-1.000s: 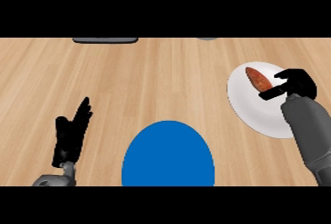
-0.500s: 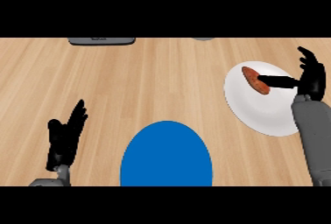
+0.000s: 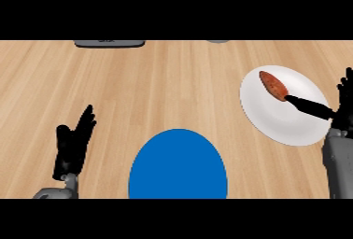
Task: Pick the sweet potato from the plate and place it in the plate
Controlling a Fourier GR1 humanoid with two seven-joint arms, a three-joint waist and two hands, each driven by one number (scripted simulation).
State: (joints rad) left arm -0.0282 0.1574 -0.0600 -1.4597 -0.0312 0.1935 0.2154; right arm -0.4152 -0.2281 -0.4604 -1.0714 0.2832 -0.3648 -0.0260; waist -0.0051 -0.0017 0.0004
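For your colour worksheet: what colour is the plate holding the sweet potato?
White, under the reddish-brown sweet potato; head view.

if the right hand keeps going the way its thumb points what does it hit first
Most likely the sweet potato: the right hand has its thumb reaching up-left across the white plate, its tip beside the potato's near end. Height above the plate is unclear.

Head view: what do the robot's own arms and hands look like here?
Both forearms are plain grey, smooth and rounded, coming in from the lower edge. Each ends in a black hand with slim fingers and a thumb: left hand, right hand. No cables, markings or sleeves show.
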